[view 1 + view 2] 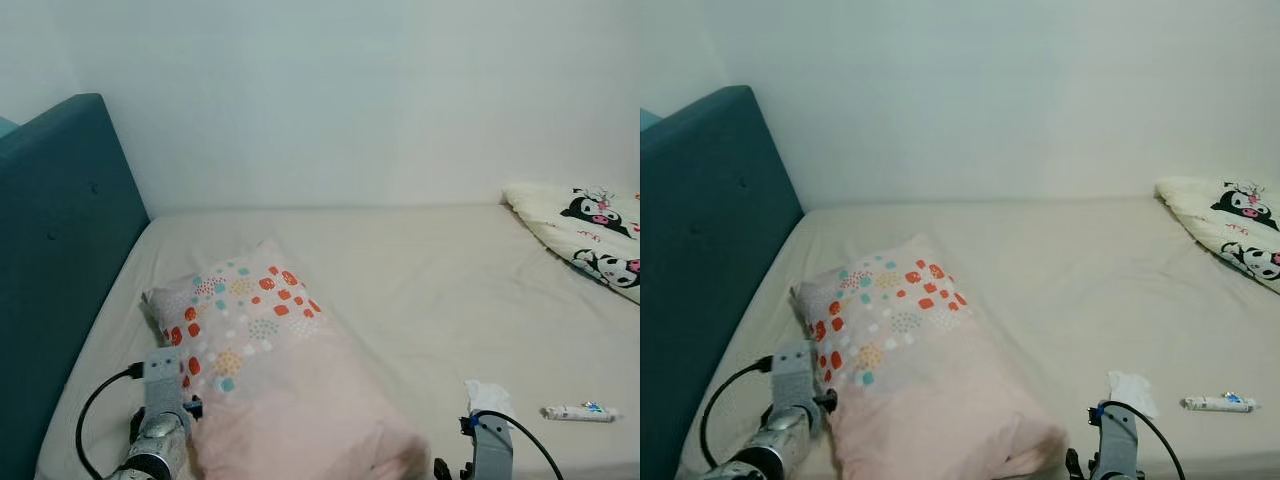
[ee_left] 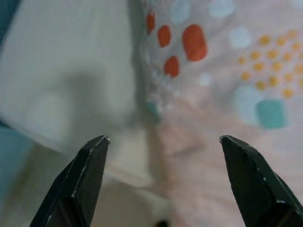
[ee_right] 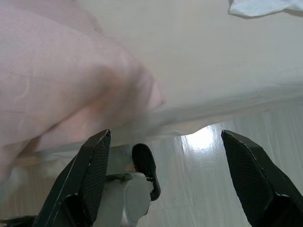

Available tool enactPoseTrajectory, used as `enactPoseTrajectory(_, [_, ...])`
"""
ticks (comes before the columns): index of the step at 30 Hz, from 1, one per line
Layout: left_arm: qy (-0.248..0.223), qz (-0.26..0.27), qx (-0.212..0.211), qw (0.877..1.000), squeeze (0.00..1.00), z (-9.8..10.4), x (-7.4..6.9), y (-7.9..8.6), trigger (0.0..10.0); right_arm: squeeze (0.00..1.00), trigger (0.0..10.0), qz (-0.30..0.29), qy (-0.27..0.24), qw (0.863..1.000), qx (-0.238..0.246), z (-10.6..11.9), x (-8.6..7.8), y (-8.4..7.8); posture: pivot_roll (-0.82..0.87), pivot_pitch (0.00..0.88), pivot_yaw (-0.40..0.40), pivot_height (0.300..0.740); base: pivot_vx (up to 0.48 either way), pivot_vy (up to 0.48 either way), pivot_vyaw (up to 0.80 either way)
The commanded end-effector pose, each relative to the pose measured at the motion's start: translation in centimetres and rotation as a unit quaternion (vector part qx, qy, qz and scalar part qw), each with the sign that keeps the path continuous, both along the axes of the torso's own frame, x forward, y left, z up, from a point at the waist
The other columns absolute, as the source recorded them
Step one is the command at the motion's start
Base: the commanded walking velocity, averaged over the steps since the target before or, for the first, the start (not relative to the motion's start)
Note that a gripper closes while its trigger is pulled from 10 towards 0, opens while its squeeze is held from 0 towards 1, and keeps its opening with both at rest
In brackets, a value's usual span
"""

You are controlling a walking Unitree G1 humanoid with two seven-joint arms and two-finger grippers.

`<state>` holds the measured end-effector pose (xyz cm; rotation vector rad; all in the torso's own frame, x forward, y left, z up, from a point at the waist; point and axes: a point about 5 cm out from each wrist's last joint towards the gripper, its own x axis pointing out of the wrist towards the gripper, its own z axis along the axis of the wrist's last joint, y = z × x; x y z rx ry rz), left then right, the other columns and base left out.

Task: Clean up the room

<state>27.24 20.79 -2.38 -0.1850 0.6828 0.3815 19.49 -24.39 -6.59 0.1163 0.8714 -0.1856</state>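
Pink pillow with orange and teal spots (image 1: 265,370) lies lower left in the left eye view on the beige bed sheet (image 1: 420,280); a crumpled white tissue (image 1: 487,395) and small white tube (image 1: 580,412) sit lower right. In the left wrist view, the left gripper (image 2: 163,142) is spread wide over the pillow's edge. In the right wrist view, the right gripper (image 3: 165,137) gapes beside the pillow's end.

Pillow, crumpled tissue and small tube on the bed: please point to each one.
pillow (image 1: 270,370), left eye view, middle of its pink cover.
crumpled tissue (image 1: 1131,388), right eye view, centre of the white wad.
small tube (image 1: 578,412), left eye view, middle of its white body.
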Motion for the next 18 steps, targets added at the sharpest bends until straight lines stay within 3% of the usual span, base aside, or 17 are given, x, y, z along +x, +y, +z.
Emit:
enactPoseTrajectory(1, [-0.023,0.001,-0.068,0.997,0.0,0.2,0.5,-1.1,10.0,0.0,10.0,-0.001,0.012,1.0,0.005,-0.2,-0.1,0.4,-0.01,0.0,0.04,0.736,0.0,0.0,0.0])
enactPoseTrajectory(2, [-0.055,0.005,-0.14,0.989,0.0,0.4,0.9,-2.0,10.0,0.0,10.0,-0.001,0.013,1.0,0.004,-0.2,-0.1,0.4,-0.01,0.0,0.04,0.726,0.0,0.0,0.0])
enactPoseTrajectory(5, [-0.078,0.004,-0.186,0.979,0.0,0.6,1.1,-2.6,10.0,0.0,10.0,-0.003,0.01,1.0,0.005,-0.2,-0.1,0.3,-0.01,0.0,0.04,0.716,0.0,0.0,0.0])
enactPoseTrajectory(10, [-0.087,-0.024,-0.174,0.981,0.0,0.6,1.2,-3.2,10.0,0.0,10.0,-0.004,0.006,1.0,0.003,-0.1,0.0,0.2,-0.01,0.0,0.039,0.701,0.0,0.0,0.0])
enactPoseTrajectory(14, [-0.082,-0.038,-0.126,0.988,0.0,0.6,1.0,-2.7,10.0,0.0,10.0,-0.009,-0.011,1.0,-0.001,0.5,0.8,-0.3,-0.03,0.0,0.039,0.681,0.0,0.0,0.0])
enactPoseTrajectory(18, [-0.088,-0.037,-0.122,0.988,0.0,0.7,1.1,-2.4,10.0,0.0,10.0,-0.013,-0.022,1.0,-0.001,0.9,1.2,-0.6,-0.04,0.0,0.042,0.671,0.0,0.0,0.0])
